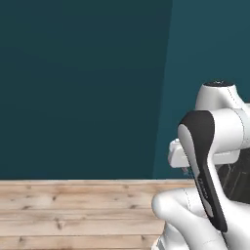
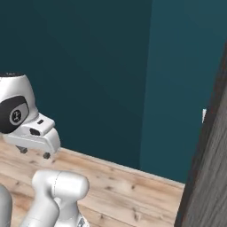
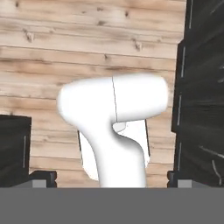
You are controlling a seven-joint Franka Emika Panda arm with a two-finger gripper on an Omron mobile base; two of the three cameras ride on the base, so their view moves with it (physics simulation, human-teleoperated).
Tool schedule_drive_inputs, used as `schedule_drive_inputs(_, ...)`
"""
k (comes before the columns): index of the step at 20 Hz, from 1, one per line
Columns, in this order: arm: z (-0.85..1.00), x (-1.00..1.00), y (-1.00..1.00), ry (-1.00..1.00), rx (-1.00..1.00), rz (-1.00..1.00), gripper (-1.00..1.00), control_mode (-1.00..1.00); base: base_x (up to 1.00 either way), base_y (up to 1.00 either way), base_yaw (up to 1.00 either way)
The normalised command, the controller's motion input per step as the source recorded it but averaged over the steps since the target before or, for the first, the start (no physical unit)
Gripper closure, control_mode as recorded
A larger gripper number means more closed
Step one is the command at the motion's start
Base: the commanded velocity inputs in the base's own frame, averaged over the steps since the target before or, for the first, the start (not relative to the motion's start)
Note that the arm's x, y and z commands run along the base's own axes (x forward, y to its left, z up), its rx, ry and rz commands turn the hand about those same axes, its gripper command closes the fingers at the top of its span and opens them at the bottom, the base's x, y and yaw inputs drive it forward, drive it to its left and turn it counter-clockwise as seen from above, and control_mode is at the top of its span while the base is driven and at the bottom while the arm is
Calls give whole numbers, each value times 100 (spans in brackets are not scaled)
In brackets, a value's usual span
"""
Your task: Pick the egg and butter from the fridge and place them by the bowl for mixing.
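My gripper (image 2: pixel 33 153) hangs over the wooden plank floor (image 2: pixel 133 195) and points down at it, with a teal wall (image 2: pixel 88 66) behind. In the hand view its two dark fingertips (image 3: pixel 43 177) stand far apart at the bottom with nothing between them, so the gripper (image 3: pixel 111 180) is open and empty. The egg, the butter, the fridge and the bowl are out of view.
A dark wood-grain cabinet (image 2: pixel 208 177) rises close on the right in the right base view. Dark cabinet fronts (image 3: pixel 201 109) also flank the floor on both sides in the hand view. Open plank floor (image 1: pixel 73 210) stretches to the left along the wall (image 1: pixel 73 88).
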Motion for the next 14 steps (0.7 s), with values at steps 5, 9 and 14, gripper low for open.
schedule_drive_inputs(5,0,0,0,0,0,0,-100,100,100,-1,51)
schedule_drive_inputs(9,0,0,0,0,0,0,-100,100,74,-1,87)
schedule_drive_inputs(14,0,0,0,0,0,0,-100,100,55,0,92)
